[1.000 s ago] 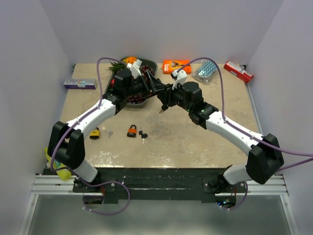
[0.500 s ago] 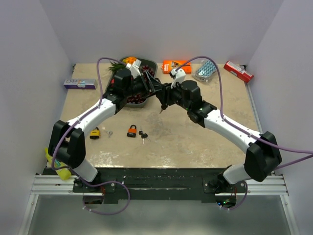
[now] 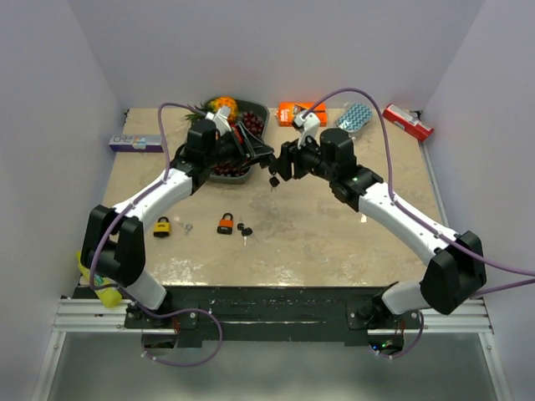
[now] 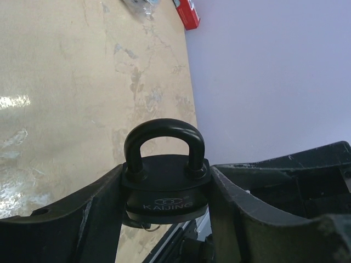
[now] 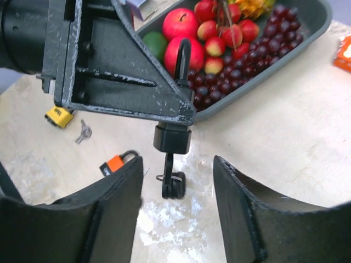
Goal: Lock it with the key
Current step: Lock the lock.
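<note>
My left gripper (image 4: 164, 200) is shut on a black padlock (image 4: 164, 192) marked KAIJING and holds it in the air above the table's middle back (image 3: 269, 164). Its shackle (image 4: 163, 134) sits with both legs in the body. A black-headed key (image 5: 173, 183) hangs from the bottom of the padlock (image 5: 171, 138). My right gripper (image 5: 176, 181) is open, with a finger on each side of the key and touching neither. In the top view the right gripper (image 3: 284, 164) is just right of the left gripper (image 3: 264, 157).
A grey fruit tray (image 3: 262, 111) with apples and cherries lies behind the grippers and shows in the right wrist view (image 5: 318, 13). An orange padlock (image 3: 226, 222), loose keys (image 3: 243, 230) and a yellow padlock (image 3: 161, 225) lie near the front. Boxes (image 3: 298, 111) line the back edge.
My right gripper has opened wider beside the padlock. The key stays in the lock. My left gripper has shifted slightly to the left with the padlock.
</note>
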You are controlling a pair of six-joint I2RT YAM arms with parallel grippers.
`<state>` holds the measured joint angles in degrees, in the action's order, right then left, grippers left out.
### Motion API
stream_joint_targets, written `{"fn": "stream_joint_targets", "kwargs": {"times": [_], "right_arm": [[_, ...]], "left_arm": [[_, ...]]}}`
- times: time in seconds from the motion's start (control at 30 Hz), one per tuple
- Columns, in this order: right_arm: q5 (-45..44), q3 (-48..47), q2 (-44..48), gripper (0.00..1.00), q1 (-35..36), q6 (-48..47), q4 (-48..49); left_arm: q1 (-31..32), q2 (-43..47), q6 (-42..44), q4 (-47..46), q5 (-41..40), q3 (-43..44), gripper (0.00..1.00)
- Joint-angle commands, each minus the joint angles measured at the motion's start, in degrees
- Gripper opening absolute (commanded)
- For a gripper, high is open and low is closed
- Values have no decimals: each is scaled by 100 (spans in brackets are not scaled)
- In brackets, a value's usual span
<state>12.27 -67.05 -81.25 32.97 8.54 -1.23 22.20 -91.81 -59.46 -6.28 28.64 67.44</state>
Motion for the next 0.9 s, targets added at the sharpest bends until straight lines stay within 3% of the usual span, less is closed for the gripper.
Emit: {"fn": "stream_joint_targets", "kwargs": {"times": [0.0, 0.37, 0.47, 0.67, 0.87], "right_arm": [[275, -54, -22, 53, 8, -203, -166], [328, 69, -207, 52, 25, -168, -17], [337, 87, -233, 44, 25, -133, 62], [539, 69, -277, 1, 34, -133, 36], [531, 375, 91, 0, 34, -159, -122]], "left_arm": [[4, 436, -180, -620, 186, 33, 0], [-5, 498, -215, -654, 150, -11, 0], [-5, 480, -232, -672, 168, -29, 0], [-22, 445, -233, -690, 98, 23, 0], [-145, 252, 39, -558, -157, 348, 0]]}}
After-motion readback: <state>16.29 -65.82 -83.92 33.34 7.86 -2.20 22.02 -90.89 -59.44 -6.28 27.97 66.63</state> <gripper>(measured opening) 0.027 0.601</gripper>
